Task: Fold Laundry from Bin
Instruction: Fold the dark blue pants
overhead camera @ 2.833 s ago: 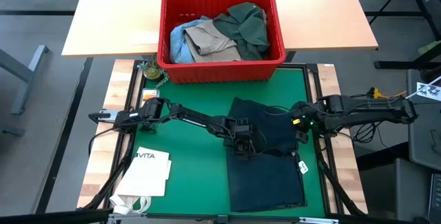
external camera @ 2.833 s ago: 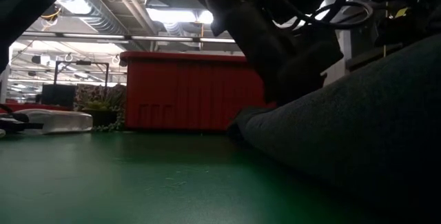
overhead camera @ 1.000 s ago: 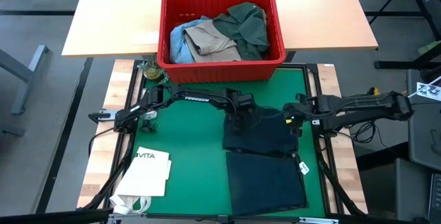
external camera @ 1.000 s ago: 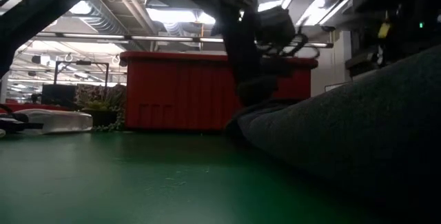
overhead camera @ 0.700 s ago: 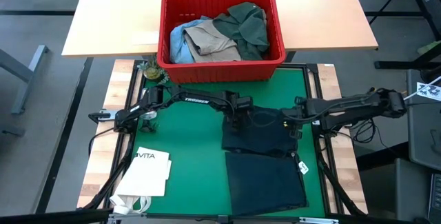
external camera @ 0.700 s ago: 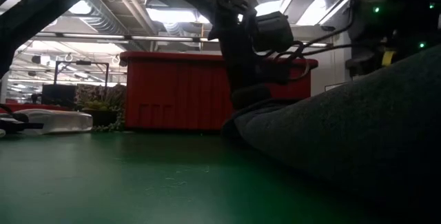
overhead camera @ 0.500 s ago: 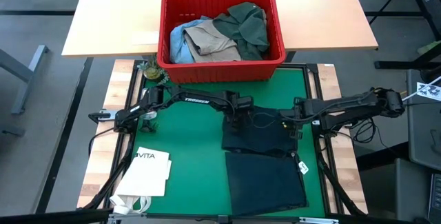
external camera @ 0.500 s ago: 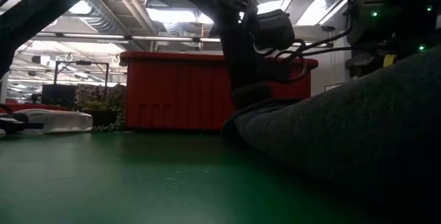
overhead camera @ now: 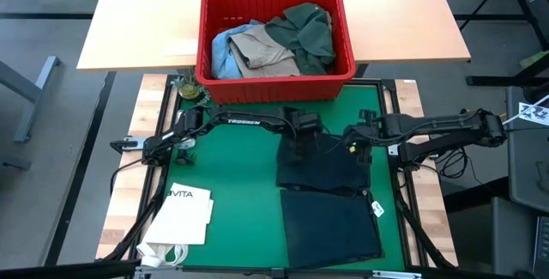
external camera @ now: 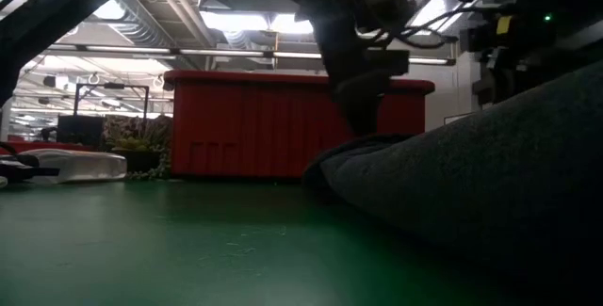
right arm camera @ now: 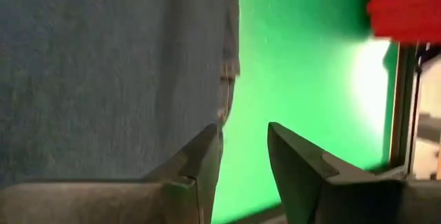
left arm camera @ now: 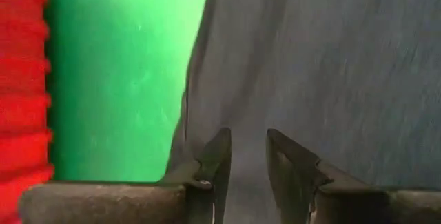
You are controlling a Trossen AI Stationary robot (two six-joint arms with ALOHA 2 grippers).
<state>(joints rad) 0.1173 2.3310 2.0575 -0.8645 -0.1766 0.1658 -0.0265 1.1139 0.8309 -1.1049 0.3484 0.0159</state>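
Trousers (overhead camera: 330,197): dark, folded, lower right of green mat (overhead camera: 232,184).
Left claw (overhead camera: 302,148): spread, over their far left edge.
Right claw (overhead camera: 353,152): spread, at far right edge.

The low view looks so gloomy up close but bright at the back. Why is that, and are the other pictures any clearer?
Low view: ceiling lights glare behind the red bin, so the trousers and arms are backlit and dark. High view: evenly lit, sharp. Left wrist view: the bin and cloth look soft and smeared. Right wrist view: the bin edge blurs.
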